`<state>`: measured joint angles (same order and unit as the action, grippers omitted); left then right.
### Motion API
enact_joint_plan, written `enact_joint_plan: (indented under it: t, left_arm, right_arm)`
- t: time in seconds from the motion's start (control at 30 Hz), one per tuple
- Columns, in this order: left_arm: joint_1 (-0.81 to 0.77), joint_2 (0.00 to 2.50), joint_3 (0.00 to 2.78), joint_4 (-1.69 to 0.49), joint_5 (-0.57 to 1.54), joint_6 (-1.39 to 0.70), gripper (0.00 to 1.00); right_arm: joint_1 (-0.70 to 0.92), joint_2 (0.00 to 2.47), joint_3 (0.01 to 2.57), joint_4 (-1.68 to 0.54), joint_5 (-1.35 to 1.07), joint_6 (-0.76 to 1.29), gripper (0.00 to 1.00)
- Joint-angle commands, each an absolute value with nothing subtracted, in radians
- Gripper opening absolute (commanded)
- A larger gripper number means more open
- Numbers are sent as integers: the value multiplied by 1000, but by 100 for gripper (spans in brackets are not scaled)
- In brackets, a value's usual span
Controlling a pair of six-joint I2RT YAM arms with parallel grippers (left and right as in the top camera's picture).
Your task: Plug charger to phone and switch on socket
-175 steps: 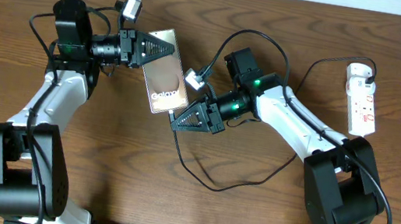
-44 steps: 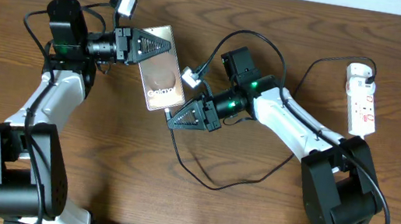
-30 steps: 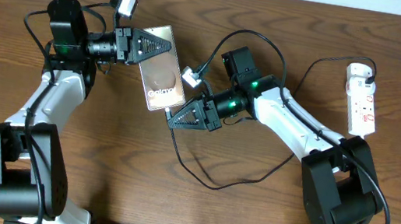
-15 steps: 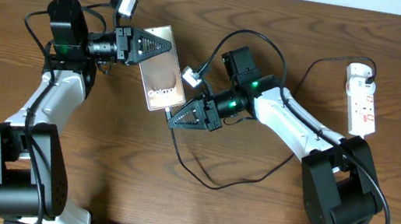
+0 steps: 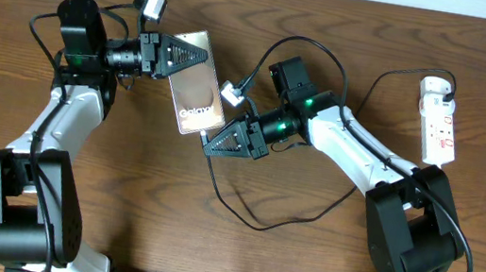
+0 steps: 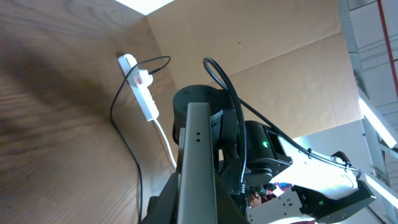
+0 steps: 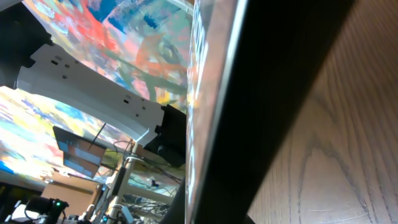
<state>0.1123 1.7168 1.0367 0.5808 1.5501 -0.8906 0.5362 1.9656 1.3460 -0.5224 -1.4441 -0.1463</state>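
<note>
The phone (image 5: 198, 101) hangs tilted over the table, its "Galaxy" face up. My left gripper (image 5: 203, 57) is shut on its upper end. In the left wrist view the phone shows edge-on as a grey bar (image 6: 198, 149) between the fingers. My right gripper (image 5: 210, 147) sits at the phone's lower end with its fingers closed; the charger (image 5: 254, 223) leads out from its tips. The plug tip is hidden. The phone's dark edge (image 7: 267, 106) crosses the right wrist view. The white socket (image 5: 439, 121) lies at the far right, also seen in the left wrist view (image 6: 142, 93).
The charger cable loops across the table's middle and up to the socket's top end. A thicker black robot cable (image 5: 317, 46) arcs over the right arm. The arm bases stand at the front left and front right.
Since 5.8 s ago the left gripper and the phone have shifted slightly left and up, and the right gripper has followed. Nothing has moved in the last 1.5 s.
</note>
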Motion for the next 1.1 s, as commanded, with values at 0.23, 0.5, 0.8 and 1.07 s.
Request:
enact_joint_plan:
  t: [0.23,0.5,0.8,1.07]
  left_arm:
    - [113,1719,1044,590,1571,-891,7]
    - [113,1719,1044,590,1571,-891,7]
    - [113,1719,1044,589,1571,-860,7]
    - [112,1719,1044,589,1571,-859,7]
  right_arm:
    - [523,1966,1352,-516,-1481,-165,1]
    - [510,1966,1352,-516,-1485,-165,1]
    - [515,1966,1352,-516,-1504,-165,1]
    - [518,1966,1352,-513,-1503,-166,1]
